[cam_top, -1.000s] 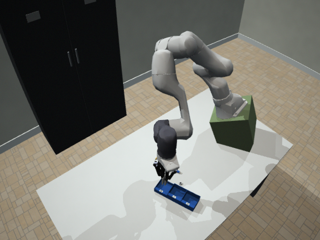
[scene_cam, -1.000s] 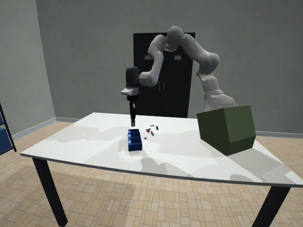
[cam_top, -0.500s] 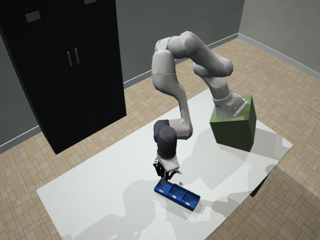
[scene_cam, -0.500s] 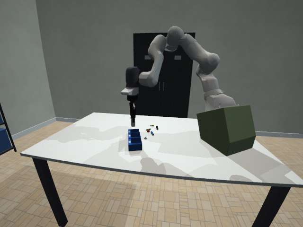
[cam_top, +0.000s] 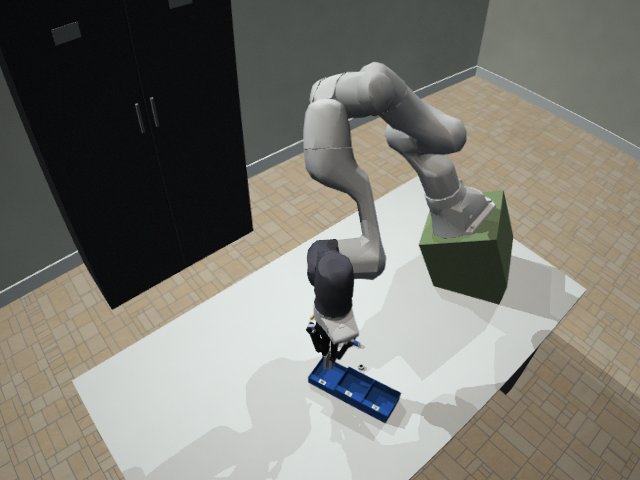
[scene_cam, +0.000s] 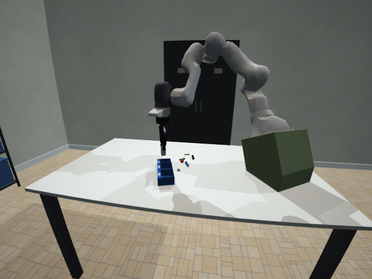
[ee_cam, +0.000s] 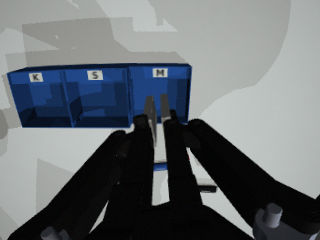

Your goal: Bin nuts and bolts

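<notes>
The gripper (cam_top: 328, 364) (scene_cam: 163, 152) (ee_cam: 158, 105) hung point-down above the bin marked M (cam_top: 320, 382) (scene_cam: 158, 161) (ee_cam: 145, 73), its fingers pressed together but for a narrow gap, pinching nothing. Seen from the exterior view, three blue bins stood joined in a row on the white table (cam_top: 206, 341) (scene_cam: 126, 147) (ee_cam: 250, 125): M at the far end, the bin marked S (cam_top: 345, 394) (scene_cam: 158, 168) (ee_cam: 112, 76) in the middle, and the bin marked K (cam_top: 372, 410) (scene_cam: 165, 181) (ee_cam: 50, 78) nearest.

Just right of the row lay a small grey nut (cam_top: 361, 367) (scene_cam: 178, 170), outside the S bin. Farther off and to its right was a blue piece (cam_top: 356, 342) (scene_cam: 186, 163) (ee_cam: 160, 166), with a red piece (scene_cam: 182, 161) and a green piece (scene_cam: 182, 158) close together beyond. Farthest back lay a brass-coloured piece (cam_top: 311, 316) (scene_cam: 186, 154), perhaps a bolt, though it was too small to be sure, and near it, to the right, a black piece (scene_cam: 192, 157) (ee_cam: 207, 188).
</notes>
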Robot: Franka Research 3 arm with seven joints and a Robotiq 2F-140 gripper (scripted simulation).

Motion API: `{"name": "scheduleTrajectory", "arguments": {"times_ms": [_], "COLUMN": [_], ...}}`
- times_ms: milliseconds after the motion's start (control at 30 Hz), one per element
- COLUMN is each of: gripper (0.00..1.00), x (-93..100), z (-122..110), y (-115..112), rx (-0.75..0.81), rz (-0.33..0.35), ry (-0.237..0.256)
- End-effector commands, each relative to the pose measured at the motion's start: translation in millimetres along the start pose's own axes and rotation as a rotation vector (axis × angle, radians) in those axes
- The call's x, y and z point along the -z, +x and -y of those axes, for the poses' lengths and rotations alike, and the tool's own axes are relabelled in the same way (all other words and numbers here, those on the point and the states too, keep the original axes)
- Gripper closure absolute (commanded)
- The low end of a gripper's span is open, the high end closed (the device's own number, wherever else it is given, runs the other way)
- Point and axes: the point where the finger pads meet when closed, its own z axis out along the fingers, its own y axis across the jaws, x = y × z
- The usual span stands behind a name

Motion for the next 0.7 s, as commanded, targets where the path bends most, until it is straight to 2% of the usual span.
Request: {"name": "scheduleTrajectory", "arguments": {"times_ms": [0, 133, 600, 667], "gripper": [0.95, 0.95, 0.95, 0.95], "x": [-0.6, -0.6, -0.5, -0.5], "z": [1, 1, 70, 70], "y": [-2, -2, 6, 6], "rx": [0.000, 0.000, 0.000, 0.000], "rz": [0.005, 0.005, 0.005, 0.005], "ry": [0.003, 0.003, 0.003, 0.003]}}
